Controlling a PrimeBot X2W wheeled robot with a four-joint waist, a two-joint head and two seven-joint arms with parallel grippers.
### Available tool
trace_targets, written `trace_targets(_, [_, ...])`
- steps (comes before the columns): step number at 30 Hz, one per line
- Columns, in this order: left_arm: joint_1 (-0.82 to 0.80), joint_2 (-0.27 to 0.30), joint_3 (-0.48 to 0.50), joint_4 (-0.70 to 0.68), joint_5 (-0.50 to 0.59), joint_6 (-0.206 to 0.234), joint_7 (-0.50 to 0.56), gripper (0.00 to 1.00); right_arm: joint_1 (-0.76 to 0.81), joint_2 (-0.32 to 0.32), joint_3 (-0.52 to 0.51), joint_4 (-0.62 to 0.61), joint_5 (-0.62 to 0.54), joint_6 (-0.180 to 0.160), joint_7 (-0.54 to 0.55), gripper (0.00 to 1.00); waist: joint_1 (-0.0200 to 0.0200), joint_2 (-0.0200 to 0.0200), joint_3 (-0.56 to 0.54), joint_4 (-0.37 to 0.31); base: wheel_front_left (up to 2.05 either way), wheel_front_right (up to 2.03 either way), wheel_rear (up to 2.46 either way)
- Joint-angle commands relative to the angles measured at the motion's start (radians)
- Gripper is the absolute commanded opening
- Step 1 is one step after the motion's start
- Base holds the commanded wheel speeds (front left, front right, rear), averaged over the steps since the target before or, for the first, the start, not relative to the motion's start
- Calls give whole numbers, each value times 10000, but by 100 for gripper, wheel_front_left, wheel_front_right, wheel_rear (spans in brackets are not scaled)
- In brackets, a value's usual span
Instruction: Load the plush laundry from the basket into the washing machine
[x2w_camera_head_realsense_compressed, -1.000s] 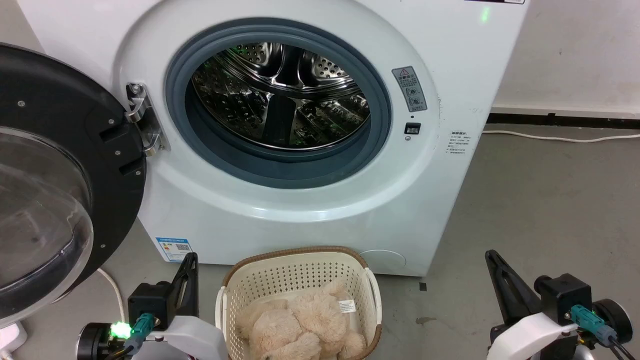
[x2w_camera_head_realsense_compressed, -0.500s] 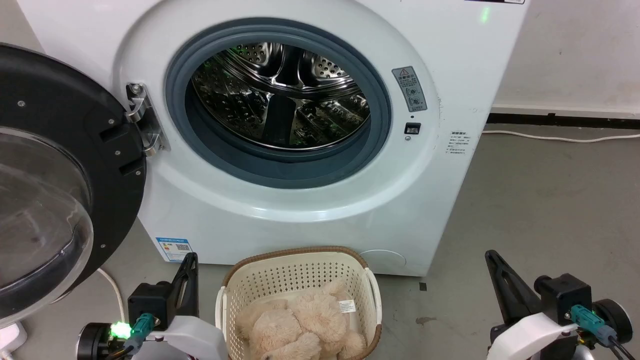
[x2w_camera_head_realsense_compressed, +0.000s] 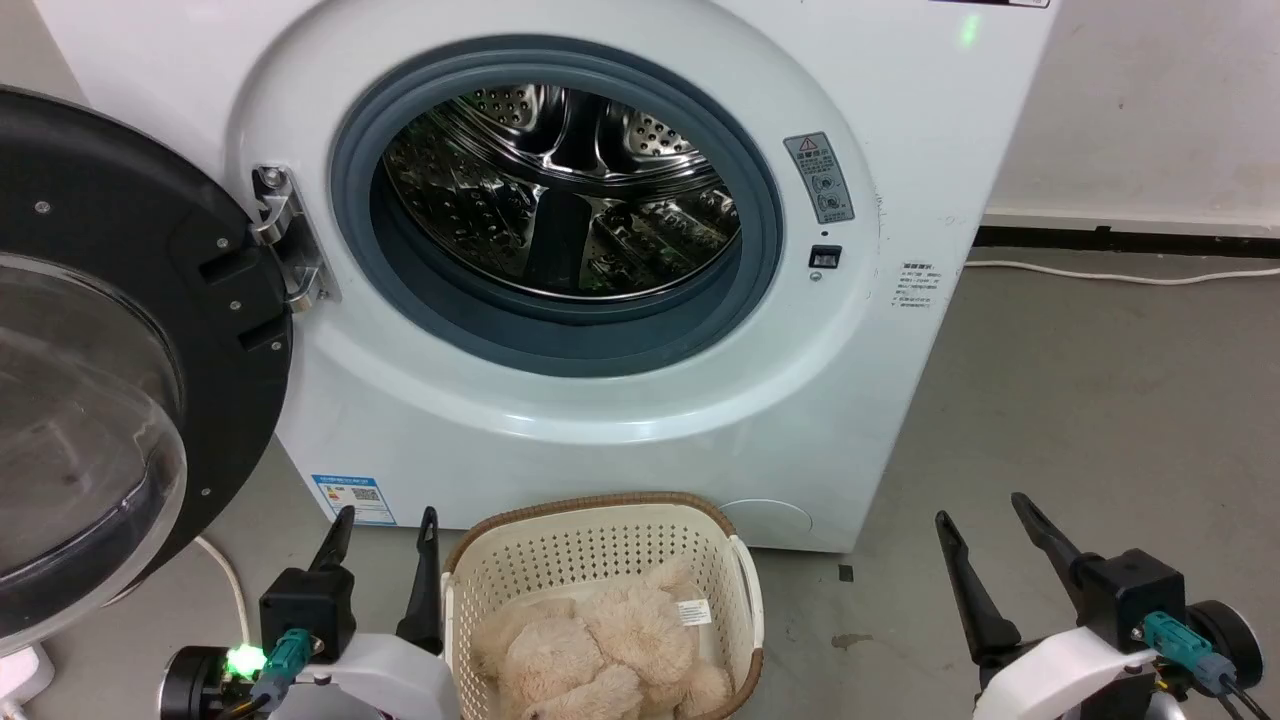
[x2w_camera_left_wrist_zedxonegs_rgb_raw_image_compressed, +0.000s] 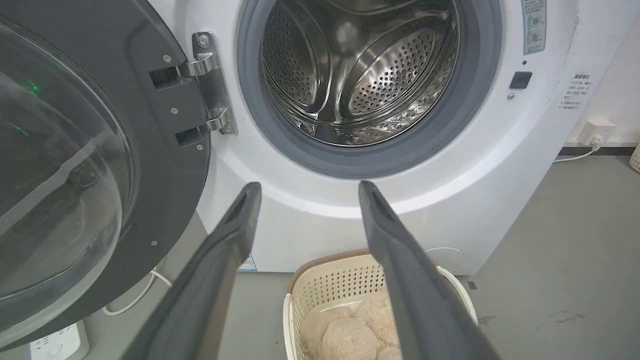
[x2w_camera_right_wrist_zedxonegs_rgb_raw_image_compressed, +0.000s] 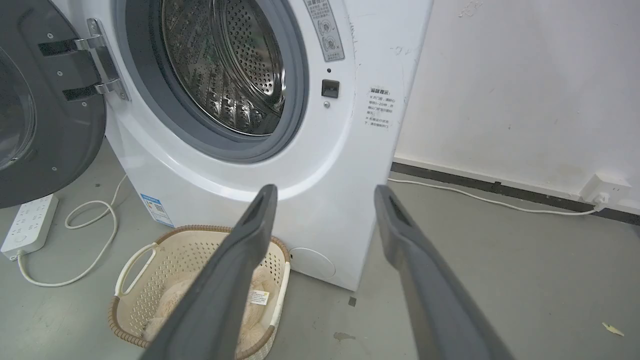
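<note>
Since 0.5 s ago both pairs of fingers (x2w_camera_left_wrist_zedxonegs_rgb_raw_image_compressed: 410, 280) have parted: left gripper (x2w_camera_head_realsense_compressed: 388, 515) just left of the basket (x2w_camera_head_realsense_compressed: 600, 500), right gripper (x2w_camera_head_realsense_compressed: 980, 508) well to its right, both wide, empty. The plush laundry (x2w_camera_head_realsense_compressed: 600, 650) lies in the basket, washing machine (x2w_camera_head_realsense_compressed: 900, 120) just behind.

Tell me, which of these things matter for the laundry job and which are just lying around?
For the job:
- plush laundry
- basket
- washing machine
- left gripper and right gripper, both open

Just lying about:
- power strip
- wall socket
</note>
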Motion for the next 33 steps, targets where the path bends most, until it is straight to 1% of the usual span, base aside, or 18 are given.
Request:
trace_targets(1, [8, 0, -63, 54, -134, 16, -120, 100, 98, 0, 0, 40, 133, 0, -100, 100, 0, 0, 3, 1, 0, 0, 0])
trace_targets(9, [-45, 2, -244, 266, -378, 47, -284, 100, 194, -1, -15, 93, 446, 1, -309, 100, 0, 0, 48, -15, 0, 0, 0])
trace_targets(18, [-355, 21, -439, 751, -638, 34, -109, 100, 212, -1, -17, 111, 729, 1, -497, 100, 0, 0, 246, -103, 0, 0, 0])
trace_targets(27, [-913, 86, -681, 1591, -966, -83, 523, 100, 162, -1, -27, 125, 1038, 2, -684, 100, 0, 0, 650, -253, 0, 0, 0])
trace_targets(33, [-1512, 170, -940, 2439, -1264, -214, 1289, 100, 42, -2, -51, 146, 1322, 2, -852, 100, 0, 0, 1147, -457, 0, 0, 0])
